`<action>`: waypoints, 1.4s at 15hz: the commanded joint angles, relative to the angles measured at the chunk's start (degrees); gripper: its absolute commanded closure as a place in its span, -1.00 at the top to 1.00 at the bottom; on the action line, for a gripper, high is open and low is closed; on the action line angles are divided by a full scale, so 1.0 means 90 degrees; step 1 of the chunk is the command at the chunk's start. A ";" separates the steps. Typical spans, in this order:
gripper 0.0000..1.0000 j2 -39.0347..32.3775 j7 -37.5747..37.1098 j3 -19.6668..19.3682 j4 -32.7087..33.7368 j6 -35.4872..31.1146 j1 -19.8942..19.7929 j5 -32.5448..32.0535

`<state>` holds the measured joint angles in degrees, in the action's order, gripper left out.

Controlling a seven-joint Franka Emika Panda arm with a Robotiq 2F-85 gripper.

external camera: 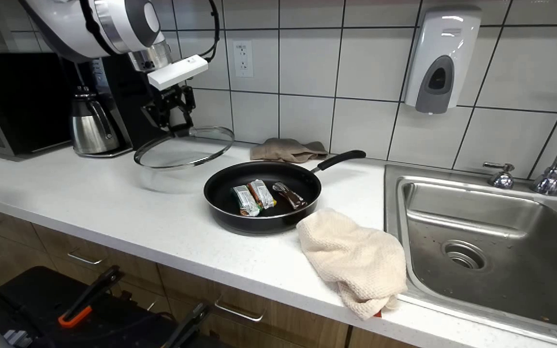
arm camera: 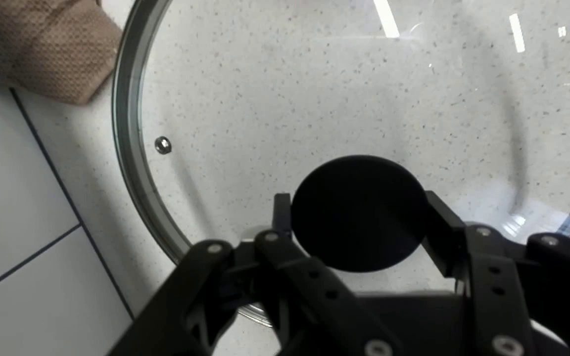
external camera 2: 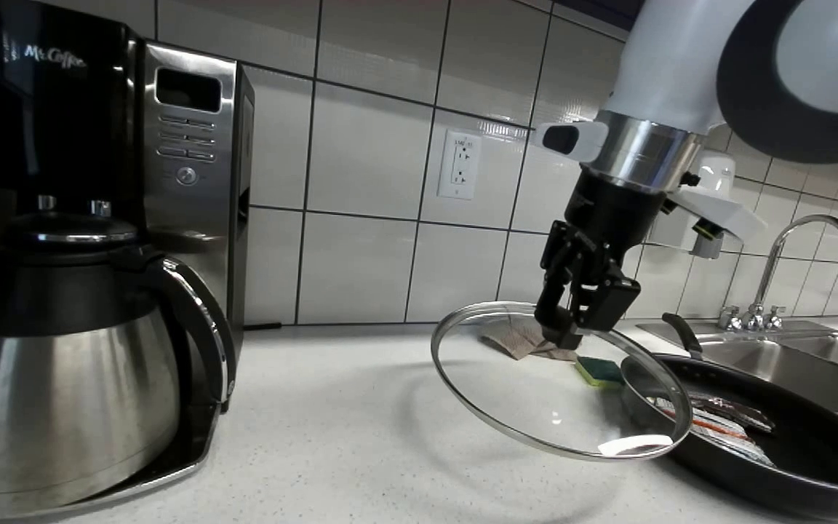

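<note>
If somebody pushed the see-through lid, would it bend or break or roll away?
The see-through lid looks shiny like glass, so it's probably stiff and might crack if knocked hard. The gripper pinches only its black knob, so a push could tilt or twist it. Its round rim could roll on edge.

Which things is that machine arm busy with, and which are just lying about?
In use:
gripper
glass lid, held by its knob
perhaps the frying pan and packets inside

Lying or standing about:
cream towel
brown cloth
sponge
coffee maker
</note>
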<state>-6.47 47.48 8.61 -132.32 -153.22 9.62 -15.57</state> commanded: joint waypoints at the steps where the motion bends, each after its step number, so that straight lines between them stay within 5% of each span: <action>1: -0.22 0.0880 -0.0380 -0.0092 -0.0726 -0.0119 -0.0159 -0.0140; 13: -0.22 0.2095 -0.1095 -0.0733 -0.2067 -0.0138 -0.0663 -0.0276; 21: -0.22 0.2165 -0.1681 -0.1227 -0.2239 -0.0300 -0.1244 -0.0471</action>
<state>10.37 36.26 -1.81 -151.52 -154.58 0.65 -16.78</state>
